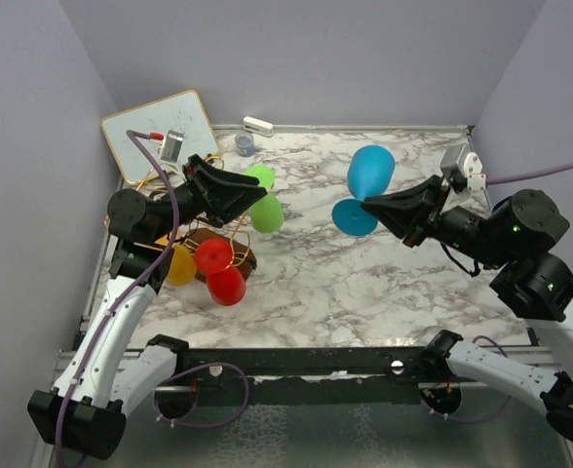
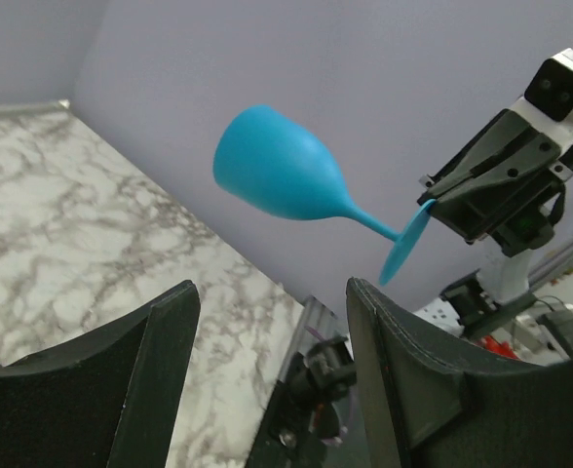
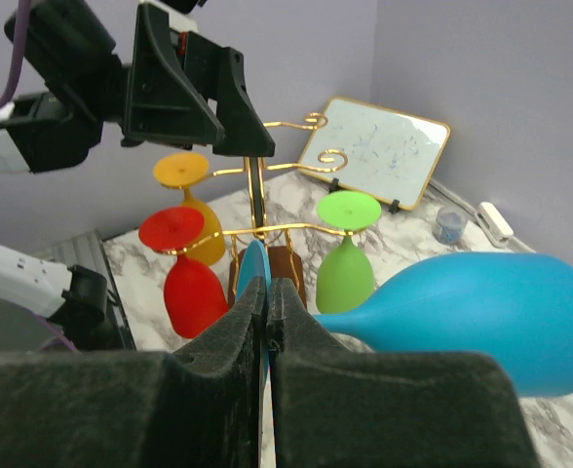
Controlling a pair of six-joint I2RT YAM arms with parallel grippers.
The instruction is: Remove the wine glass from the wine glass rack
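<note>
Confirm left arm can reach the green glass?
Likely yes: the left gripper hangs open and empty right by the green glass, nothing between; the right gripper holds the blue glass well away.

The marble table (image 1: 384,283) bears the wine glass rack (image 1: 247,260), a whiteboard (image 1: 184,115), a cup (image 1: 245,144).

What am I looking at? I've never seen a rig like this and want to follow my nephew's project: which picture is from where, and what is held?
Two robot arms are bolted at the near edge of a marble table. One picture looks down from above; the other two come from wrist cameras. The right hand is shut on the foot of a blue wine glass, held aloft. The left hand is open, above the gold wire rack, where a green glass, a red glass and a yellow glass hang upside down. A whiteboard leans at the far left.
</note>
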